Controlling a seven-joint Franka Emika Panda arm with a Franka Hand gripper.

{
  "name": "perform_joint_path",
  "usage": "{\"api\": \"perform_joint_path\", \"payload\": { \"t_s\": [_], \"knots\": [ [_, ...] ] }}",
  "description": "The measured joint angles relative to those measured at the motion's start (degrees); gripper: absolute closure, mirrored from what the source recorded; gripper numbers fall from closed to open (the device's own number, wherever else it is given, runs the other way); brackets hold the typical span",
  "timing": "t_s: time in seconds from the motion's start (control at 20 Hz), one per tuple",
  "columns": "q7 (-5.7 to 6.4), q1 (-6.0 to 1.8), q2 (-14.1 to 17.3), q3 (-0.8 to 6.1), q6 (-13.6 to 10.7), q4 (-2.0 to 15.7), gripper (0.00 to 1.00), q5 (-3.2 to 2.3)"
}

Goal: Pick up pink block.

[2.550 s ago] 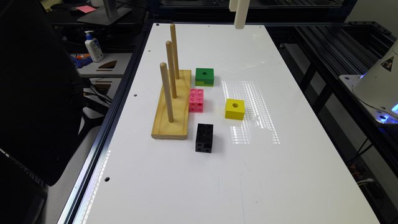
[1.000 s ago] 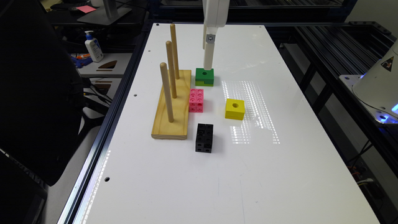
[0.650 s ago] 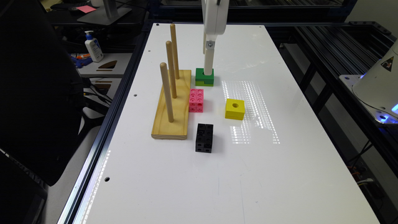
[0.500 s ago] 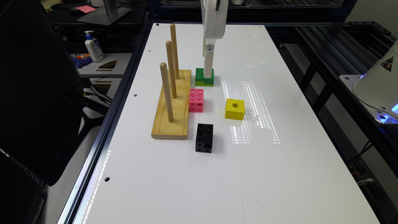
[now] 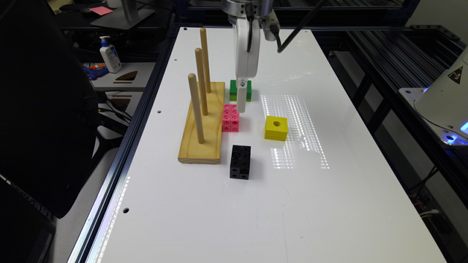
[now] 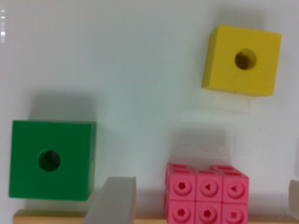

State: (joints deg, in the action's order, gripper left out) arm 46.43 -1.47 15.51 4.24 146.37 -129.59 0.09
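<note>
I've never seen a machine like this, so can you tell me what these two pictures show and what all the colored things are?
It's a robot arm with jaws at its tip, the gripper. One picture looks at the white table from outside; the other comes from a camera on the arm's wrist, looking down. On the table lie a pink block, which the robot should pick up, a green block, a yellow block, a black block, and a wooden board with three pegs. The jaws are open, one on each side of the pink block, and hold nothing yet.

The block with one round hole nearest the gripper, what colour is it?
Green; clearest in the wrist view, beside the gripper.
</note>
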Motion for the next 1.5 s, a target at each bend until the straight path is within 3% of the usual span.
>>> {"api": "perform_joint_path", "payload": {
  "t_s": [0.2,0.55,1.0,1.3,1.5],
  "knots": [
    [0.04,0.0,0.0,0.12,-0.01,0.5,0.0,0.0],
    [0.99,0.08,0.04,1.12,-0.04,1.28,0.0,0.0],
    [1.01,0.11,2.87,1.17,1.25,1.96,0.0,0.0],
    [1.01,0.11,6.44,1.17,4.06,2.43,0.0,-0.03],
    [1.01,0.11,7.35,1.17,4.42,3.08,0.0,-0.03]
  ]
}}
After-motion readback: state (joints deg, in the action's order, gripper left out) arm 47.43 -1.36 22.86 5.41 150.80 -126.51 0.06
